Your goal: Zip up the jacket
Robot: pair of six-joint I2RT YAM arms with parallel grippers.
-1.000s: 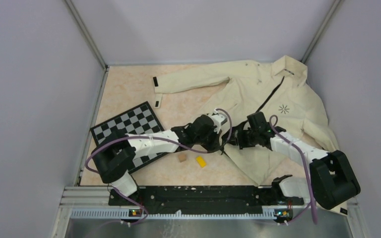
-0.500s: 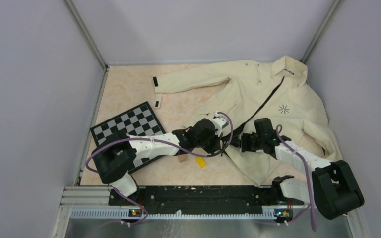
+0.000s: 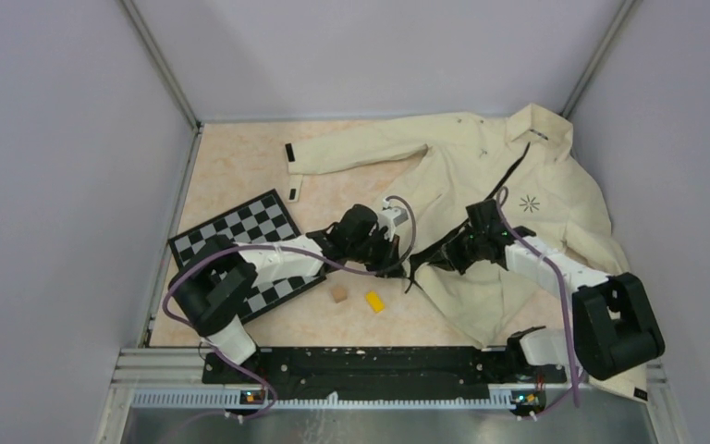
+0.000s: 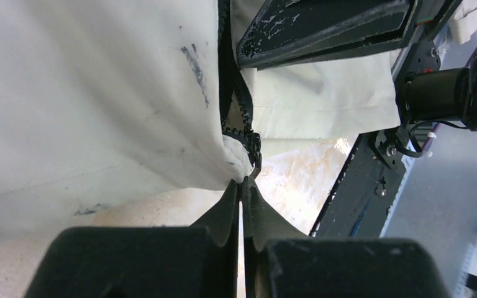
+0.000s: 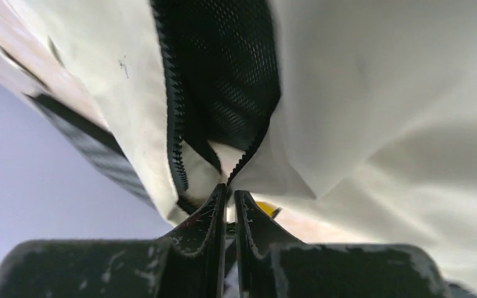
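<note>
The cream jacket [image 3: 481, 157] lies spread at the back right of the table, with its black starburst logo [image 3: 529, 203] facing up. Its dark zipper [image 3: 504, 180] runs down the front towards the hem. My left gripper [image 3: 396, 257] is shut on the jacket's bottom corner beside the zipper end [image 4: 248, 146], and its fingertips [image 4: 231, 192] pinch the fabric. My right gripper [image 3: 444, 259] is shut on the jacket's edge where the zipper teeth [image 5: 172, 118] meet, and black mesh lining [image 5: 223, 68] shows above. The two grippers are close together at the hem.
A black-and-white checkerboard [image 3: 240, 242] lies at the left under the left arm. A small tan cube [image 3: 339, 294] and a yellow block [image 3: 374, 301] sit near the front centre. Grey walls enclose the table on three sides, and the black base rail [image 3: 351, 365] runs along the front.
My left gripper has stayed almost in place at the hem corner. My right gripper has barely moved too.
</note>
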